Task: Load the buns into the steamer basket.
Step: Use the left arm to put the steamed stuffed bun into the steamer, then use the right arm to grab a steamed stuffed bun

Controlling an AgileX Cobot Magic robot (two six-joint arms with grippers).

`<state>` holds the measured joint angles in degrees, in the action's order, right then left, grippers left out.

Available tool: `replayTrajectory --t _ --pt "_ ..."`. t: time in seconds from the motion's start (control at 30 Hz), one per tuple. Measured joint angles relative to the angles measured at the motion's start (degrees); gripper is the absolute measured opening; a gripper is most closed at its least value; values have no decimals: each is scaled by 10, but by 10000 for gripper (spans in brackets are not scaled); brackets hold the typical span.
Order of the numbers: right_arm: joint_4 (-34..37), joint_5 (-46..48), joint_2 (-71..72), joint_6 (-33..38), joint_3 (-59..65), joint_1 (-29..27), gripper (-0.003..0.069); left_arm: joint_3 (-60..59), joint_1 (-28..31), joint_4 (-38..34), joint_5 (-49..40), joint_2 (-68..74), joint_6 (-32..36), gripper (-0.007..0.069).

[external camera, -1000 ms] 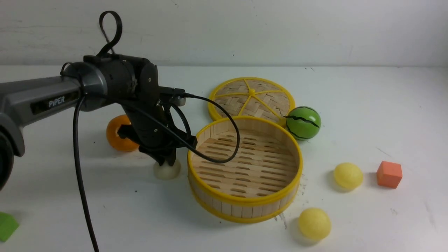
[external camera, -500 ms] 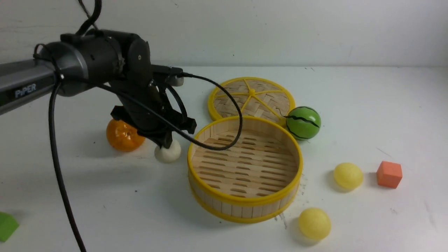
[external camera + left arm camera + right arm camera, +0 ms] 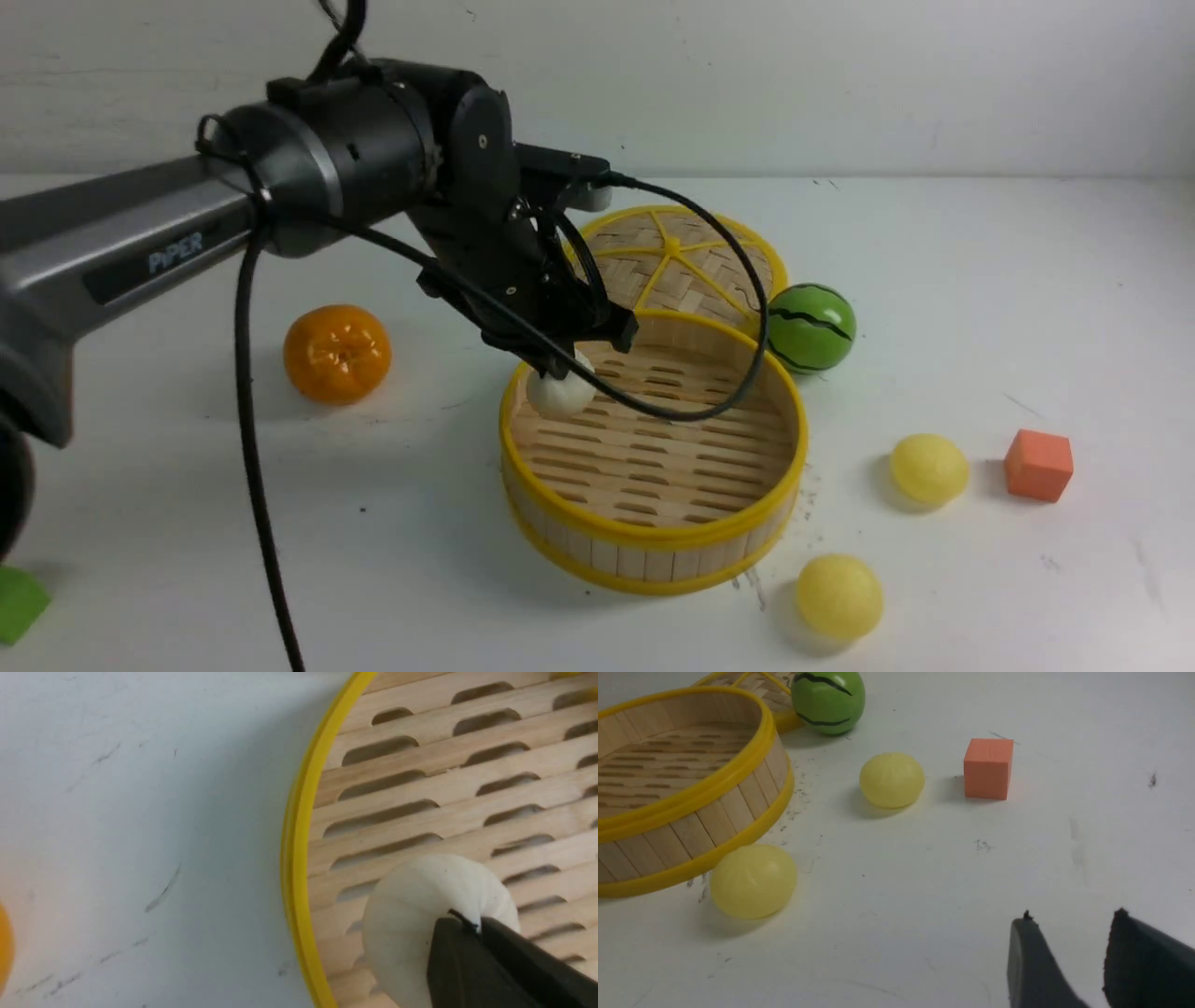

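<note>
Far left, at the near edge of the table (image 3: 980,280): a green block (image 3: 14,605), partly cut off by the frame. Further in, an orange (image 3: 337,354), well apart from everything else. Above it, the left arm (image 3: 140,252), stretched across from the left toward the middle, with a black cable (image 3: 747,359) looping off the wrist over the basket.

At the arm's end, the left gripper (image 3: 557,371), angled down and pinched tight on the top of the white bun (image 3: 558,394). In the left wrist view, dark fingertips (image 3: 455,961) pressed together, biting into the bun's soft top. White bun over the slatted floor of the basket (image 3: 653,541), just inside its left rim; contact with the slats impossible to judge.

Basket upright in the middle of the table. Behind it, close against the far rim, the lid (image 3: 672,257), lying flat. Against the lid's right edge, a watermelon ball (image 3: 810,328).

Right of the basket, on the table: the near yellow bun (image 3: 837,595), close by the near right wall, and the far yellow bun (image 3: 928,469), further right and clear of the wall. Just beside the far one, an orange cube (image 3: 1038,465).

Right gripper (image 3: 1071,919), seen only in the right wrist view: low over bare table, jaws spread partway, gripping nothing, well apart from both yellow buns.
</note>
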<state>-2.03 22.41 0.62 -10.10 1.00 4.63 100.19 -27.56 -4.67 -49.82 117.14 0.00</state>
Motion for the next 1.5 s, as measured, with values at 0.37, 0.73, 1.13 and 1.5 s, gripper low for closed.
replayTrajectory --t 0.37,0.73,1.13,1.5 --pt "0 0 0 0 0 0 239 82 0 0 -52 76 0 241" --pt "0 0 0 0 0 0 239 126 -3 -26 -199 -77 -28 106" --pt "0 0 0 0 0 0 239 -154 -3 -31 -75 -397 -40 -13" --pt "0 0 0 0 0 0 239 -604 -3 -60 203 -769 -40 -13"
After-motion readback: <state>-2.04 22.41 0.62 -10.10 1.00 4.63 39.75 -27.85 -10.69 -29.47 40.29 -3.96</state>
